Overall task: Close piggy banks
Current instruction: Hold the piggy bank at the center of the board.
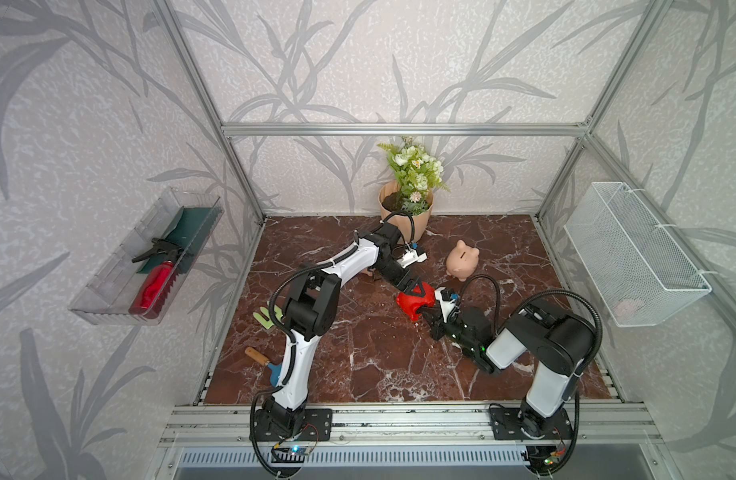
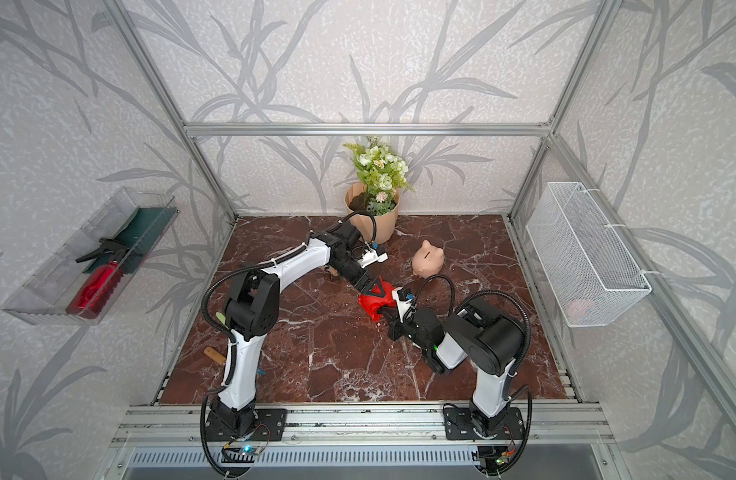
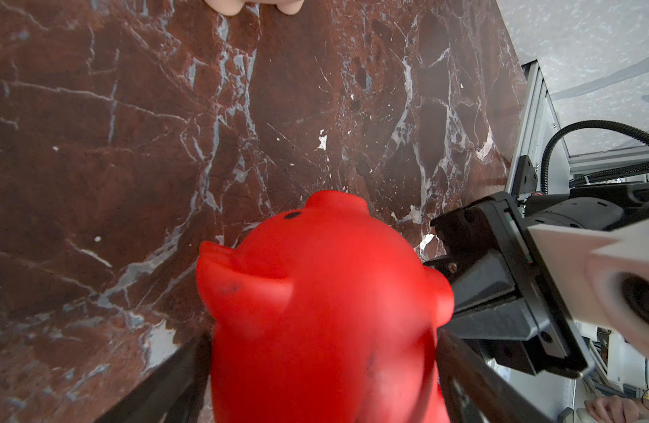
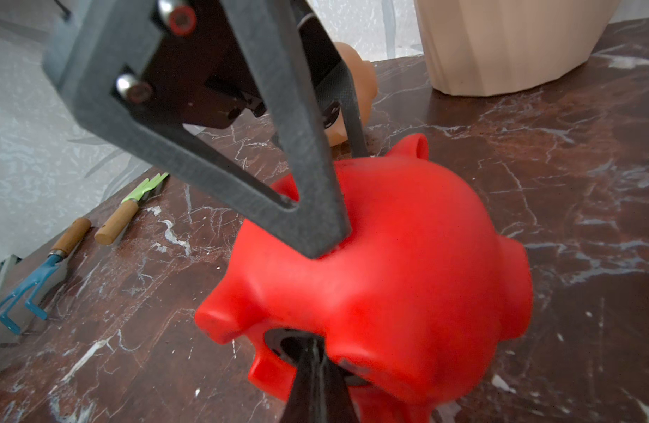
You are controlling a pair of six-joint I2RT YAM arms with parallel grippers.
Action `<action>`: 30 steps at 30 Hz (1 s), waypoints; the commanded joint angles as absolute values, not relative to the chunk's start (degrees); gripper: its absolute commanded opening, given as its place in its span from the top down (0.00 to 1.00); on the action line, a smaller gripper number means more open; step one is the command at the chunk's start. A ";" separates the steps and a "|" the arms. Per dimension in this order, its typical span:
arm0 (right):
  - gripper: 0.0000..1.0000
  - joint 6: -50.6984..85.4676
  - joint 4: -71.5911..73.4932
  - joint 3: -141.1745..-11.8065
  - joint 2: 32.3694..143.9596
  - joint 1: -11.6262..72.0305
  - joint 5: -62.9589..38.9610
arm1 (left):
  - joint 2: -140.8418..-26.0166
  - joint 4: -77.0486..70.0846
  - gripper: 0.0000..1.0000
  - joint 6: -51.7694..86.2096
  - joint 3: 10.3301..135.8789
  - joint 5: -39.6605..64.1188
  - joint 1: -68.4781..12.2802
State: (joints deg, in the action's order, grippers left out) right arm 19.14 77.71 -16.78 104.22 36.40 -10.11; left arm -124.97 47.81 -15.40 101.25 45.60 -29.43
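Subject: red piggy bank [image 1: 414, 301] [image 2: 376, 301], glossy plastic, with a round body, stubby legs and pointed ears.
Location: mid-table on the dark red marble tabletop [image 1: 379, 365], between the two grippers in both top views.
Attitude: tipped over, underside turned toward the right arm. Cannot tell whether it rests on the tabletop or is raised.
Underside: the round belly hole [image 4: 275, 338] is dark inside and lies among the legs. Cannot tell whether a plug is seated in it.
Left gripper [image 1: 418, 291] [image 4: 341, 201]: jaws spread wide to straddle the body, one finger against each flank. The left wrist view shows both fingers flush with the red plastic [image 3: 323, 311], clamping the pig.
Right gripper [image 1: 426, 309] [image 4: 304, 348]: fingers pressed together, their joined tip pushed into the belly hole. Nothing can be made out between them.
Second bank: peach piggy bank [image 1: 462, 259] [image 2: 428, 259] stands upright with its slot up, apart from the red one and toward the back right.
Third bank: tan piggy bank [image 4: 356, 84], partly hidden behind the left gripper.
Background: ribbed peach flowerpot [image 1: 406, 216] against the rear wall.
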 commanded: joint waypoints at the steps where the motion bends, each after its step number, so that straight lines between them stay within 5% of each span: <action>1: 1.00 23.48 80.60 -18.44 103.99 35.22 -6.77 | -124.38 53.64 0.08 -16.08 98.60 49.66 -31.64; 30: 1.00 39.94 80.60 -18.72 103.76 32.14 -12.39 | -124.30 51.69 0.09 -15.03 97.31 49.23 -31.95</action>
State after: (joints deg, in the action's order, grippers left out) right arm 38.15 77.17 -16.75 104.22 33.08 -14.17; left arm -124.49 45.30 -14.35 99.94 46.17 -29.34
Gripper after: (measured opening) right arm 0.046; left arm 0.910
